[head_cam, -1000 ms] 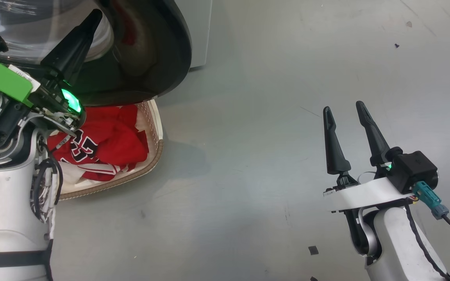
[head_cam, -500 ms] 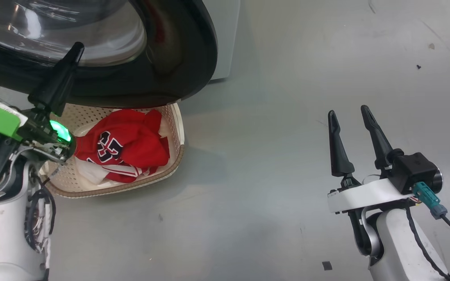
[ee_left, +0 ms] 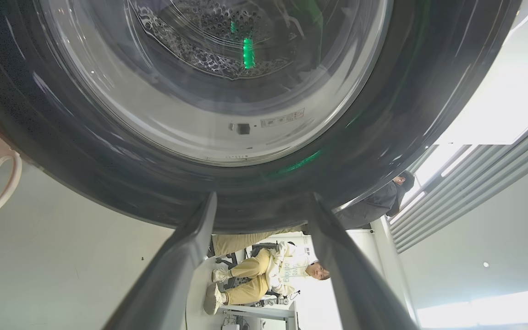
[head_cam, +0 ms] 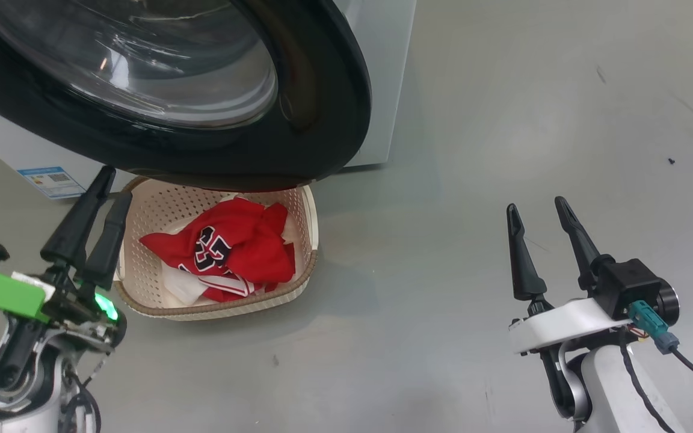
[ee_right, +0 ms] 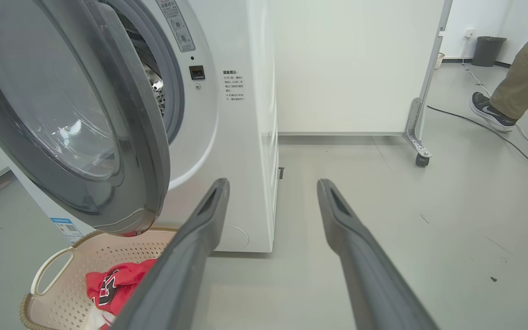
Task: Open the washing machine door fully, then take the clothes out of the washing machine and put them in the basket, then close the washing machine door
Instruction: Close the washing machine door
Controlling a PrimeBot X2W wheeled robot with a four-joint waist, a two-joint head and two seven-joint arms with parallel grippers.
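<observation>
While the washing machine door (head_cam: 334,120) stands ajar above the basket (head_cam: 313,240) on the floor, I see the red clothes (head_cam: 232,252) lying in that basket and my left gripper (head_cam: 116,184) and right gripper (head_cam: 536,204) empty, jaws apart.

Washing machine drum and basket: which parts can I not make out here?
Drum: the washing machine door covers its opening in the head view; the right wrist view shows a sliver, so leftover clothes cannot be ruled out.
Basket: far rim hidden under the door in the head view; cut by the bottom edge in the right wrist view.
White cloth: mostly under the red jersey.
Blue label: print too small.
</observation>
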